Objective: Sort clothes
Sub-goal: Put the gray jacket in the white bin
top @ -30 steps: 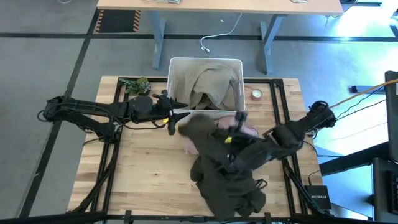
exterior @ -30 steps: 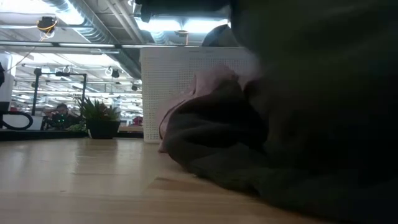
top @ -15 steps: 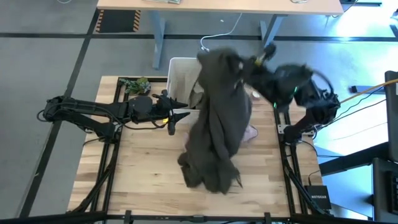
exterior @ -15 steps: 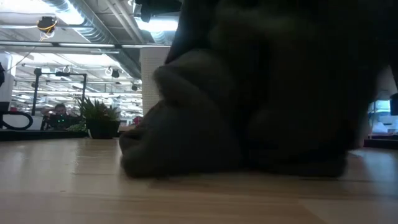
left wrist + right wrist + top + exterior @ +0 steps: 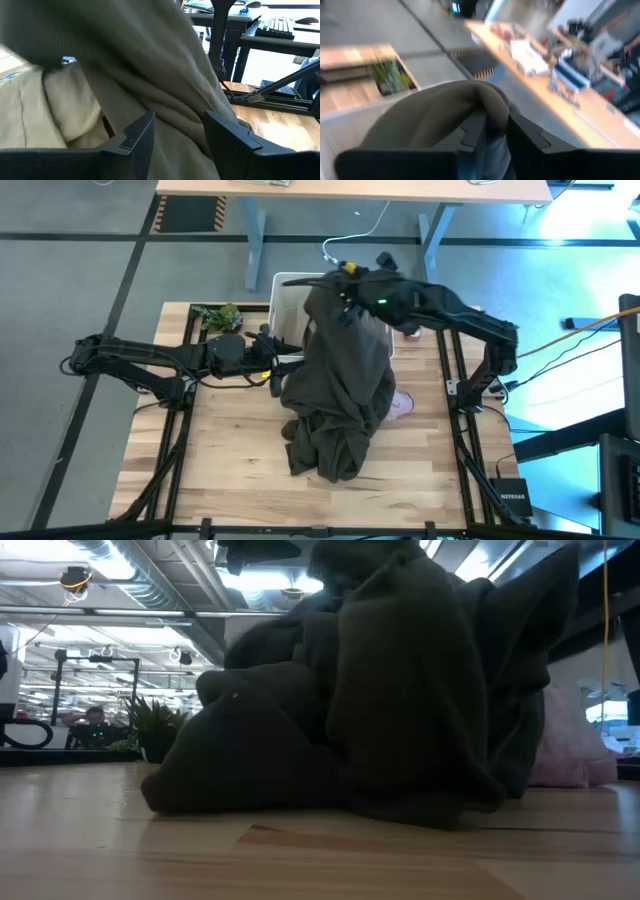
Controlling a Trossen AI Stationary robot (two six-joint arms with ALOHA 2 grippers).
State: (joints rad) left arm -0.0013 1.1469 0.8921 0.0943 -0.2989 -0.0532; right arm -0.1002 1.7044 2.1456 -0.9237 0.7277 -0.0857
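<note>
A dark olive garment [image 5: 340,380] hangs from my right gripper [image 5: 330,284], which is shut on it above the white bin [image 5: 284,290]. The garment drapes down over the bin's front, and its lower end lies heaped on the table [image 5: 300,760]. My left gripper [image 5: 278,370] is open at the bin's near left corner, with the olive cloth [image 5: 165,95] right in front of its fingers; I cannot tell whether it touches. A beige khaki garment [image 5: 50,115] lies in the bin. A pale pink garment [image 5: 401,402] lies on the table, partly under the olive one. My right gripper pinches a bunched fold of the olive garment [image 5: 487,102] between its two fingers, at the garment's top. The garment hangs below the fingers, slack, over the bin's front wall. Its lower end [image 5: 322,450] rests on the table.
A small green mottled lump [image 5: 218,315] sits at the table's far left, beside the bin. Bare wood shows on the table's left [image 5: 220,450] and near right. Black frame rails run along the table's sides [image 5: 462,440].
My right gripper has risen from the table's middle with the olive garment, swung toward the far edge over the bin, then gone left. The garment's top is lifted high. Its lower end has dragged along the table toward the bin and stays down, covering more of the pink garment.
</note>
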